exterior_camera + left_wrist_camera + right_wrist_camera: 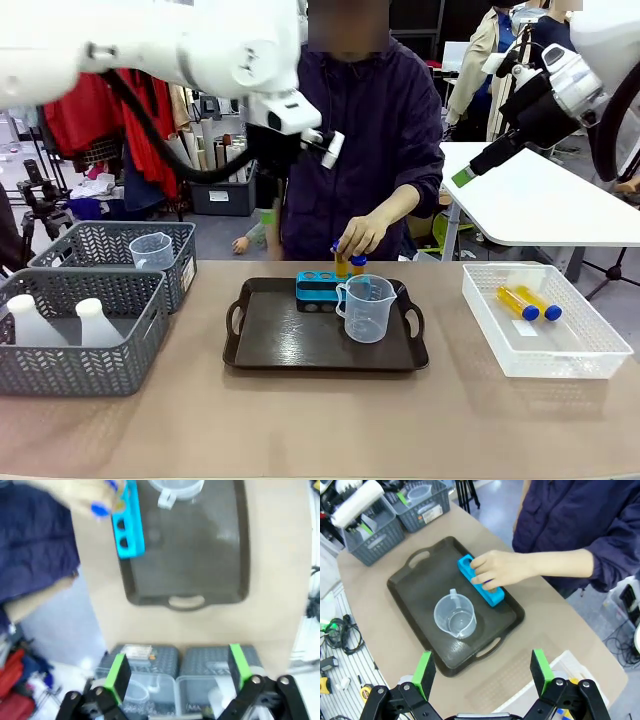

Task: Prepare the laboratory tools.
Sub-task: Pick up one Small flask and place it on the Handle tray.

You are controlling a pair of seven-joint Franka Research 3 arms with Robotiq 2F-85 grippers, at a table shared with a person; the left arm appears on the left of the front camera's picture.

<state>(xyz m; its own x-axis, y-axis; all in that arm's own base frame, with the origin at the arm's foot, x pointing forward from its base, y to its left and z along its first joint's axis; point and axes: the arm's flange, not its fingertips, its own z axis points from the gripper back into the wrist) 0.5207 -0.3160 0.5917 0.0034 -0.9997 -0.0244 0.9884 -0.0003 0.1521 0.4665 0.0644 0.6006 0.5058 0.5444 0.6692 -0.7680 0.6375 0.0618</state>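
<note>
A small blue rack stands at the back of the black tray, with a clear handled beaker in front of its right end. The person's hand holds one blue-capped amber tube at the rack, and a second tube stands beside it. Two more tubes lie in the white basket. My left gripper hangs open high behind the tray, nothing between its pads. The right gripper hovers open and empty, high at the right; its view shows the rack under the hand.
Two grey mesh baskets sit at the left: the near one holds two white flasks, the far one another clear beaker. A white table stands behind at the right. Bare tabletop runs along the front edge.
</note>
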